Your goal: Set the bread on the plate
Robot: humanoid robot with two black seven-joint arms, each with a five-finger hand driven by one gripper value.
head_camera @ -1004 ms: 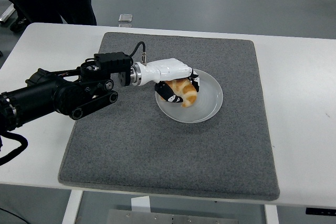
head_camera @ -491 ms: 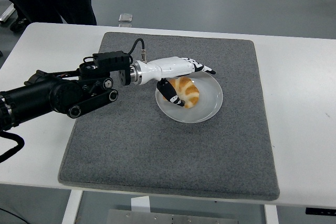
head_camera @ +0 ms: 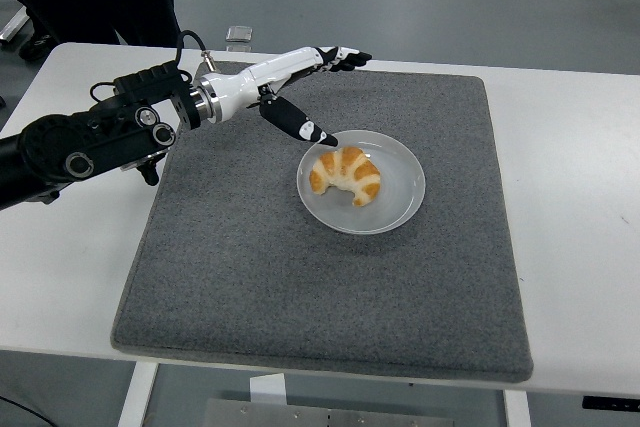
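On the round white plate [head_camera: 400, 199] our golden croissant-shaped bread [head_camera: 346, 174] rests; our spread, empty left robot hand [head_camera: 300, 87] is already well above it, retreating.

I see even, diffuse overhead lighting; exposure is bright. The white tabletop [head_camera: 580, 197] reads near clipping but shows no hard glare. The round pale grey plate [head_camera: 400, 202] casts only a faint, soft shadow. Focus is sharp throughout; no motion blur is visible.

Bare grey mat [head_camera: 300, 287] surrounds the plate [head_camera: 400, 209]; only the left hand [head_camera: 290, 87] hangs near its far-left rim.
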